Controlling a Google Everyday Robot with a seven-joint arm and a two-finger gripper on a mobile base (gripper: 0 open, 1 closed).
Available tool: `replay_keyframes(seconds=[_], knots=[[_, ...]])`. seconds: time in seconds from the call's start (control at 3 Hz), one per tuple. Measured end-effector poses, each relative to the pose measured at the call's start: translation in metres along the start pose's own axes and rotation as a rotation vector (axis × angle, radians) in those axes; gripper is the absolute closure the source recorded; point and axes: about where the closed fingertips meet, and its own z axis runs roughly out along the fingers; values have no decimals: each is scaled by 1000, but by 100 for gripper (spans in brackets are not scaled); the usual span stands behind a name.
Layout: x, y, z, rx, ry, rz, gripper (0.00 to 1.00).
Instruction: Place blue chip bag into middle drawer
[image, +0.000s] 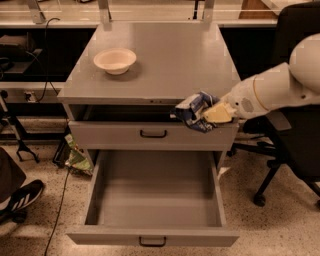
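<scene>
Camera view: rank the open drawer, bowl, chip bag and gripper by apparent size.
1. open drawer
2. bowl and chip bag, about alike
3. gripper, holding the bag at the cabinet's front right

A cream bowl (115, 60) is seen at the far left of the grey surface (175, 55). Beneath it, a drawer front (110, 136) is fitted. A green bag (77, 158) lies on the floor, left. A black chair (295, 155) stands right, behind the hand (212, 114) at the surface's near right edge.
</scene>
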Motion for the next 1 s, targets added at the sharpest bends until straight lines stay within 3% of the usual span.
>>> replay_keyframes(seconds=[0.33,0.67,1.0], knots=[[51,10,34,-57,17,88,100],[83,14,57,-87,36,142,100],[84,15,58,-89,38,143,100]])
